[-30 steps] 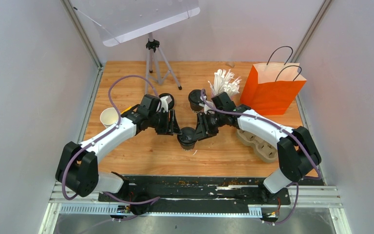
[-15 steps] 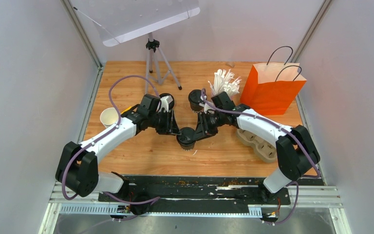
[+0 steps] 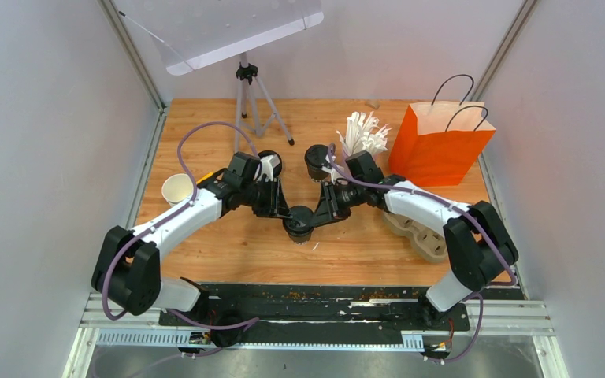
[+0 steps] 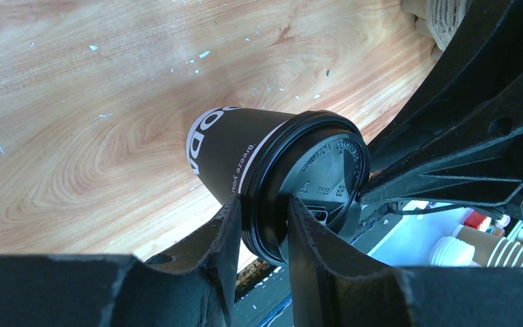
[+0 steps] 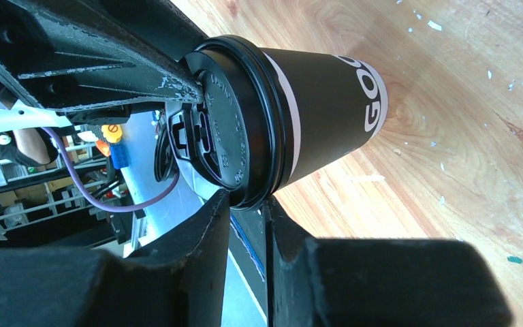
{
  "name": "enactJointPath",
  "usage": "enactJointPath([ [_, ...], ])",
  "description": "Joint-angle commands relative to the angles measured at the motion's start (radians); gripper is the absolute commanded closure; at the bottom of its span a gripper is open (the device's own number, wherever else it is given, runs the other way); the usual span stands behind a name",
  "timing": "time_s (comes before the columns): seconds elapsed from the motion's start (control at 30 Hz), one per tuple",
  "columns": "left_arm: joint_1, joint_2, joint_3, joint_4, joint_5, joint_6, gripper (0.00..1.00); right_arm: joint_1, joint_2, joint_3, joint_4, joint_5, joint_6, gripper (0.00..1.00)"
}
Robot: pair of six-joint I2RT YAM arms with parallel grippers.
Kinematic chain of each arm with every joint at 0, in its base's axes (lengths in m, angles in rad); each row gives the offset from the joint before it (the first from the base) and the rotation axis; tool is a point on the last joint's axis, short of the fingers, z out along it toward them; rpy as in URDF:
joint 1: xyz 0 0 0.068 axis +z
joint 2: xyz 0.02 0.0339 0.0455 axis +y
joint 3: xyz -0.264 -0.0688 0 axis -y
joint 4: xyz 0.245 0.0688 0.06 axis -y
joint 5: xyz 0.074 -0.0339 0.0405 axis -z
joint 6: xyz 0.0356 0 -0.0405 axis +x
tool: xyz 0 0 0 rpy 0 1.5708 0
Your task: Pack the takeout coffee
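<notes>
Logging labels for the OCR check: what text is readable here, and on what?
"GOO": large white letters on the black cup, right wrist view; the rest curves out of sight.
"Breeze You": small white print on the same cup, left wrist view; it runs on behind a finger.
Embossed lettering on the lid: too faint to read reliably.
Top view: nothing legible.

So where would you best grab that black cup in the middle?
Probably the lid rim, from the side. The cup stands upright and narrows downward, so a grip on its wall could slip, while the rim juts out as a ledge. The left gripper and right gripper each pinch it there, from opposite sides.
</notes>
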Motion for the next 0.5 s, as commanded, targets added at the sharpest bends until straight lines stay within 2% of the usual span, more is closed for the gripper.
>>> enactJointPath([
  [0.0,-0.003,0.054,-0.028,-0.059,-0.107,0.06,0.64,0.01,0.064,-0.079,0.045,0.063,-0.069,0.78],
  [0.47,-0.003,0.051,-0.096,-0.057,-0.14,0.042,0.66,0.006,0.099,-0.247,0.211,0.082,-0.125,0.77],
])
